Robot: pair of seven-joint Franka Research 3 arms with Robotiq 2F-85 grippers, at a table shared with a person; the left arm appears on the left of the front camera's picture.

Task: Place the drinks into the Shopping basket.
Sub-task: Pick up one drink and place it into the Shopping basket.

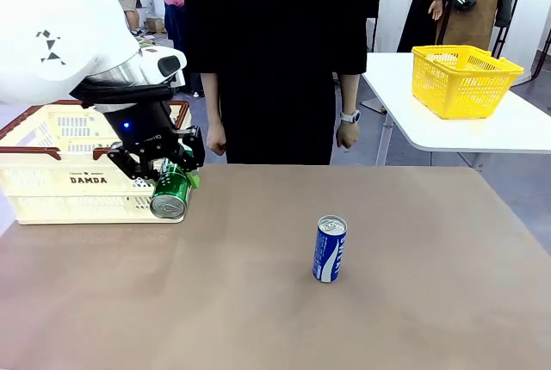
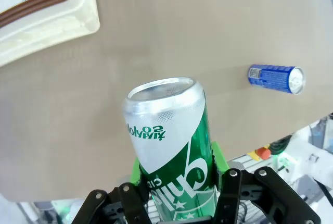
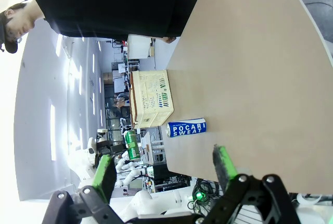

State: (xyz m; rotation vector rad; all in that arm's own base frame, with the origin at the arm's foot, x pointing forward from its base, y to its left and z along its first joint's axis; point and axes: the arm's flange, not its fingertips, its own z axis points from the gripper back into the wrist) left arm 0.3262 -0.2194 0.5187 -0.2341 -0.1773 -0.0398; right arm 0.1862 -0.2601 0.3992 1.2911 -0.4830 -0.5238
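The green can [image 1: 171, 193] hangs tilted above the table, its silver top toward the front camera, just in front of the right end of the Shopping basket [image 1: 43, 185]. My left gripper [image 1: 175, 176] is shut on it. In the left wrist view the green can [image 2: 174, 135] fills the space between the green pads [image 2: 219, 157] of the left gripper [image 2: 177, 174], with a corner of the basket [image 2: 62, 21] at top left. The blue can [image 1: 331, 249] stands upright mid-table, also seen as the blue can [image 2: 276, 78]. My right gripper [image 3: 164, 169] is open, some way short of the blue can [image 3: 186, 128].
A person in black stands at the far side, hands [image 1: 347, 133] hanging by the table edge. A yellow basket [image 1: 465, 82] sits on a white side table [image 1: 516, 133] at back right. The brown tabletop [image 1: 258, 301] is bare around the blue can.
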